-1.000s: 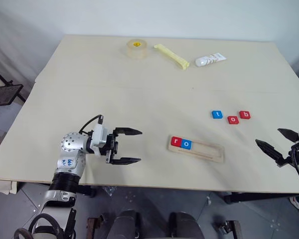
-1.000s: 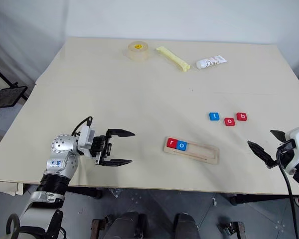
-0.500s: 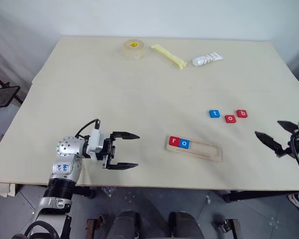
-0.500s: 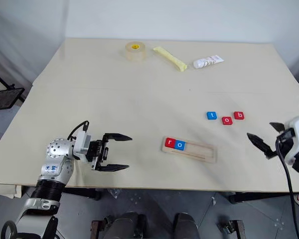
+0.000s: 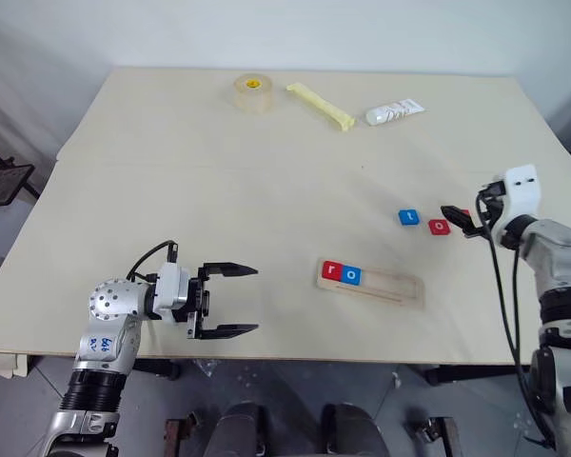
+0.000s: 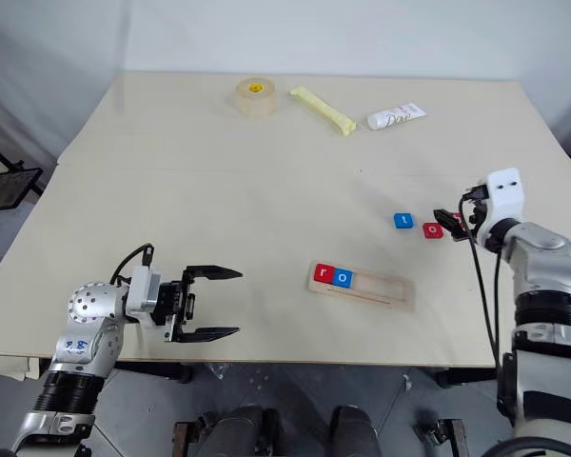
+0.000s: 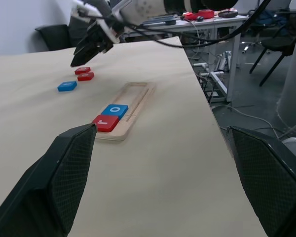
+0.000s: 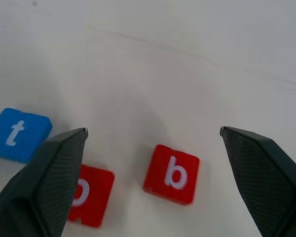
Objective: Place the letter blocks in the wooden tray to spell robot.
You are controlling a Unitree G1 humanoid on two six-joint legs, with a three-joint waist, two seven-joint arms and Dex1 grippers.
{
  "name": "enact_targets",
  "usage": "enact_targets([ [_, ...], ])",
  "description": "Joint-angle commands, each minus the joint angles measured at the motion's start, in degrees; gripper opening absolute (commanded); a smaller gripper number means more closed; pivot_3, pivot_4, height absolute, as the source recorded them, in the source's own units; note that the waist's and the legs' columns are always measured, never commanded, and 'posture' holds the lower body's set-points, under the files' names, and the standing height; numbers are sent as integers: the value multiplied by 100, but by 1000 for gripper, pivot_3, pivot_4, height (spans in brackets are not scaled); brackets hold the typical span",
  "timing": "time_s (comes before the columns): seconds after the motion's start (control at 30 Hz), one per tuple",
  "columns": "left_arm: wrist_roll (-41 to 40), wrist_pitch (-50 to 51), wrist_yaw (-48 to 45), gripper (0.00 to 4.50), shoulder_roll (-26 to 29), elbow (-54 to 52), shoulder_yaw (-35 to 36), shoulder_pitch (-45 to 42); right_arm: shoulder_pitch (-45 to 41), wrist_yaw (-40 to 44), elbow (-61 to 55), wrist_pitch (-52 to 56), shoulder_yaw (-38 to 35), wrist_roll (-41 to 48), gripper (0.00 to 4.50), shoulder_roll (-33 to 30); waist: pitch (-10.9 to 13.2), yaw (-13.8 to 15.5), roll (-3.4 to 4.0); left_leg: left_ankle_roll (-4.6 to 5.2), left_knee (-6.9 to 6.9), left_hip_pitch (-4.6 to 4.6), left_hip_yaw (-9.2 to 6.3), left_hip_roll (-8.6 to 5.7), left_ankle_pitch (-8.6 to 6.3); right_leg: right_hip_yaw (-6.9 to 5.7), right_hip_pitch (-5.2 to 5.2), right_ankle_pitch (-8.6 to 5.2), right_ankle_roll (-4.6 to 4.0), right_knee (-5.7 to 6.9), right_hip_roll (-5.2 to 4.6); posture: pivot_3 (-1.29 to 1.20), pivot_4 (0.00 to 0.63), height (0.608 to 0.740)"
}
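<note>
The wooden tray lies near the table's front edge with a red r block and a blue o block side by side at its left end. Beyond it and to the right lie a blue t block and a red o block. A red b block lies just right of them. My right gripper hovers open over the b block, one finger covering part of the red o. My left gripper is open and empty, left of the tray, pointing right.
At the table's far side stand a roll of tape, a pale yellow stick and a white tube. The table's right edge runs close beside my right arm, and the front edge lies just below the tray.
My right arm has swung forward from the table's right edge to hover over the b block, still open. The left gripper has drawn back a little toward the front-left.
</note>
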Motion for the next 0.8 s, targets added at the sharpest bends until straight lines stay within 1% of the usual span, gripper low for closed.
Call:
enact_targets([
  [0.03,-139,-15,153,4471,53,-337,134,93,-297,-314,583,-564,-80,-164,4500,-3,0,0,0,0,0,0,-1,0,0,-1,0,0,0,0,0,0,150,740],
  [0.3,-137,-24,278,4471,52,-446,72,221,-469,-491,1171,-833,-122,-194,4500,-33,0,-42,0,0,-1,0,0,3,0,0,0,0,0,1,2,0,150,740],
  [0.63,-85,-98,318,4471,-16,-317,-7,139,-570,-510,1432,-361,-52,-315,4500,-22,0,-121,1,-1,-3,0,-2,4,0,0,0,0,0,1,3,0,150,740],
  [0.73,-83,-114,318,4500,-28,-298,-12,132,-566,-556,1432,-262,-94,-279,3981,14,0,-122,1,-1,-3,1,-2,4,0,0,1,0,0,1,3,0,150,740],
  [0.8,-89,-118,312,4500,-38,-286,-13,125,-544,-558,1394,-236,-105,-263,3423,47,0,-119,1,-1,-3,1,-5,4,0,0,3,0,0,1,3,0,150,740],
])
